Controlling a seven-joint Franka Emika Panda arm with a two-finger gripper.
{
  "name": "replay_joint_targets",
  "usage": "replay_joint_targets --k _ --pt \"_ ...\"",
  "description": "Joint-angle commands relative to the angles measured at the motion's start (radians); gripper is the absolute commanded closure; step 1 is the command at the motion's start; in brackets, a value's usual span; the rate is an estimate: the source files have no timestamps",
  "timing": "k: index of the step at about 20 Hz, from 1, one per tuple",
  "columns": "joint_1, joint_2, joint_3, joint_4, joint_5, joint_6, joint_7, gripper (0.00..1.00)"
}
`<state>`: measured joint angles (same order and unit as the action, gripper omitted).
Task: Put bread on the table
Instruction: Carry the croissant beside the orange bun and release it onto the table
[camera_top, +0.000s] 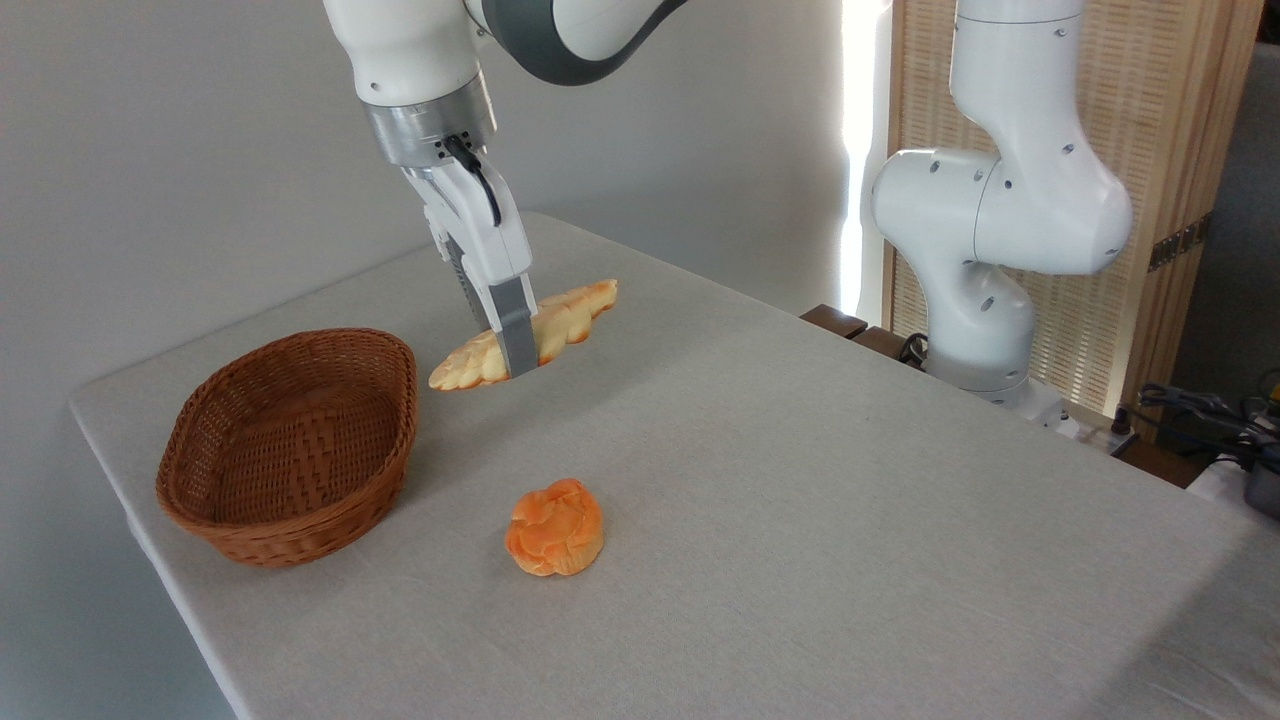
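Observation:
The bread (560, 320), a long pale golden braided loaf, is held at its middle by my gripper (517, 352), which is part open around it. It lies nearly level, its left end slightly lower, well above the table (800, 470), a large surface in light grey-beige cloth. The loaf is to the right of the basket and outside it.
A brown oval wicker basket (290, 445) stands at the left of the table with nothing showing inside. A round orange knotted bun (555, 527) lies in front of the loaf. The arm's white base (985, 300) rises at the far right edge.

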<state>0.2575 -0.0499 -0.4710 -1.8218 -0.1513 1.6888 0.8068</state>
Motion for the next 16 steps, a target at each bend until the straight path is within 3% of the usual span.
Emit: replay_joint_targets --k 1,11,16 --pt "0.000 -0.015 0.025 0.002 -0.014 -0.041 0.061 0.00" --pt "0.000 -0.011 0.029 0.027 -0.013 -0.040 0.065 0.00" --pt "0.000 0.019 0.071 0.136 -0.017 -0.034 0.057 0.00"
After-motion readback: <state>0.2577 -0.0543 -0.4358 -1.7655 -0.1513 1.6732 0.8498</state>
